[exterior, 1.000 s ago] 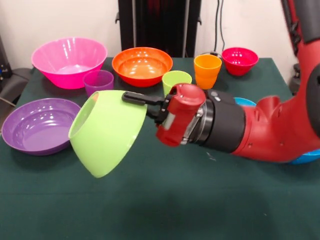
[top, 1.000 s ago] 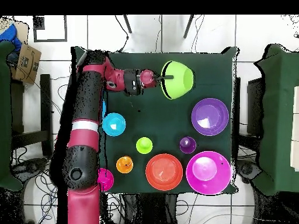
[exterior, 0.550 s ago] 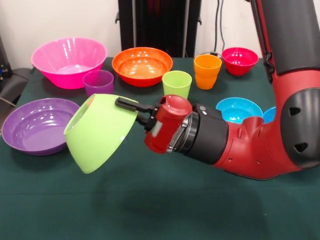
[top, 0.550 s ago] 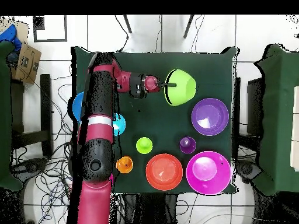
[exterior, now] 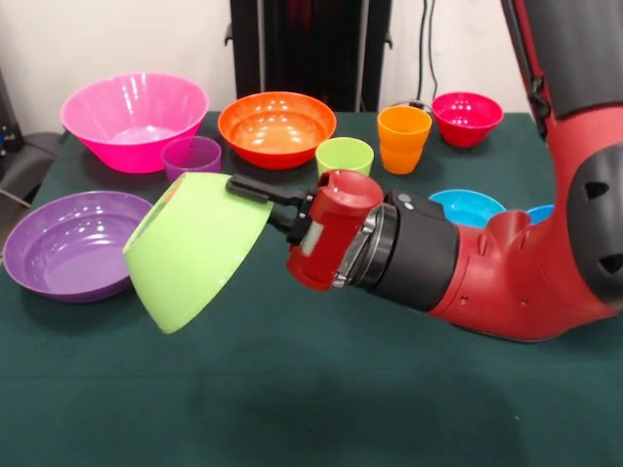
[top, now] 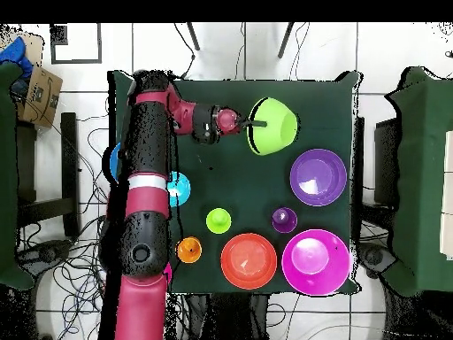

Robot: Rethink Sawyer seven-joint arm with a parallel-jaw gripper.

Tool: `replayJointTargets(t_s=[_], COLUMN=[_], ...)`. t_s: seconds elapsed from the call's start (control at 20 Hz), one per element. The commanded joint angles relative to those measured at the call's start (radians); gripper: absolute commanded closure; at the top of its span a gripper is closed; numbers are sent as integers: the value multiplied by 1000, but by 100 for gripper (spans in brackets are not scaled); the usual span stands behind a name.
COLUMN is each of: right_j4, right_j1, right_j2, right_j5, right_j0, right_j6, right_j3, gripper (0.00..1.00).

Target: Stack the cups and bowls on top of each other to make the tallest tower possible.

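My gripper (exterior: 249,191) (top: 249,124) is shut on the rim of the lime green bowl (exterior: 193,248) (top: 272,126), which hangs tipped on its side above the table. On the table stand the big pink bowl (exterior: 134,118) (top: 315,261), the orange bowl (exterior: 276,126) (top: 249,260), the shallow purple bowl (exterior: 70,243) (top: 318,177), the small red bowl (exterior: 467,117), the small light blue bowl (exterior: 465,207) (top: 180,188) and part of a big blue bowl (exterior: 541,212) (top: 114,159). The purple cup (exterior: 192,158) (top: 283,220), green cup (exterior: 345,156) (top: 218,220) and orange cup (exterior: 403,137) (top: 188,250) stand upright.
The red arm (exterior: 506,263) (top: 146,168) stretches low across the table's right part in the front view, over the blue bowls. The dark green table (exterior: 311,389) has bare cloth along its near edge there.
The gripper with the green bowl has risen slightly and the bowl has tipped a little more; the arm's wrist has shifted, covering more of the light blue bowl.
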Motion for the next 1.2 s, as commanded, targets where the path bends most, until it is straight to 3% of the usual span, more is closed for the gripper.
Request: replayJointTargets(t_s=[0.05, 0.25, 0.6, 1.2], right_j4=[70, 69, 73, 66], right_j1=[-138, -172, -173, -210], right_j2=[98, 119, 126, 181], right_j5=[-79, -135, -134, -211], right_j0=[49, 73, 83, 126], right_j6=[95, 85, 97, 136], right_j3=[56, 118, 126, 238], gripper=[100, 100, 100, 100])
